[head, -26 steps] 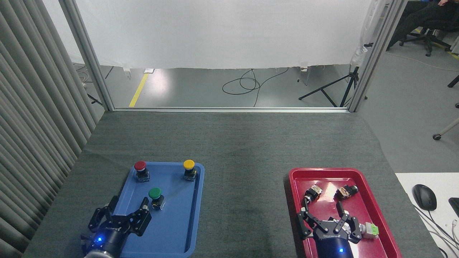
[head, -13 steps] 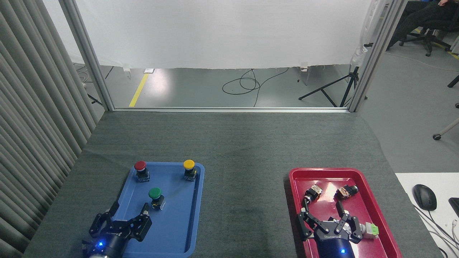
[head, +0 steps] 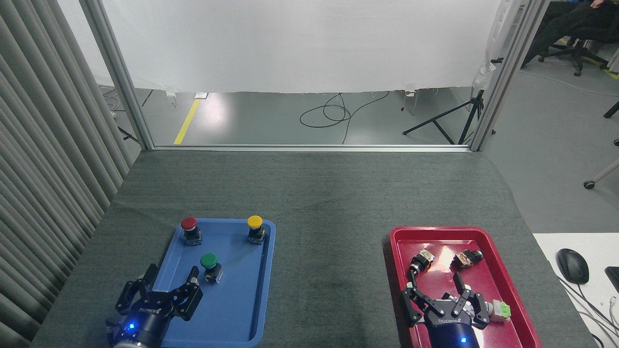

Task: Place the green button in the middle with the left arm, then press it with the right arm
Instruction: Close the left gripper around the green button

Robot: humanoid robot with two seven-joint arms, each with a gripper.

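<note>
The green button (head: 210, 266) stands upright on its black base in the blue tray (head: 242, 309), near the tray's centre. My left gripper (head: 172, 275) is open over the tray's near left corner, its fingertips just left of and nearer than the green button, touching nothing. My right gripper (head: 435, 279) is open above the red tray (head: 503, 280), holding nothing. The middle (head: 329, 241) is bare dark grey mat between the two trays.
A red-capped button (head: 189, 229) and a yellow-capped button (head: 255, 228) stand at the blue tray's far side. The red tray holds small brown-and-black parts (head: 468, 257) and a green-and-white piece (head: 501, 310). A mouse (head: 572, 265) lies on a white desk, right.
My left gripper shifted slightly, back toward the near edge and then a little left. The right gripper has not moved. The buttons have not moved.
</note>
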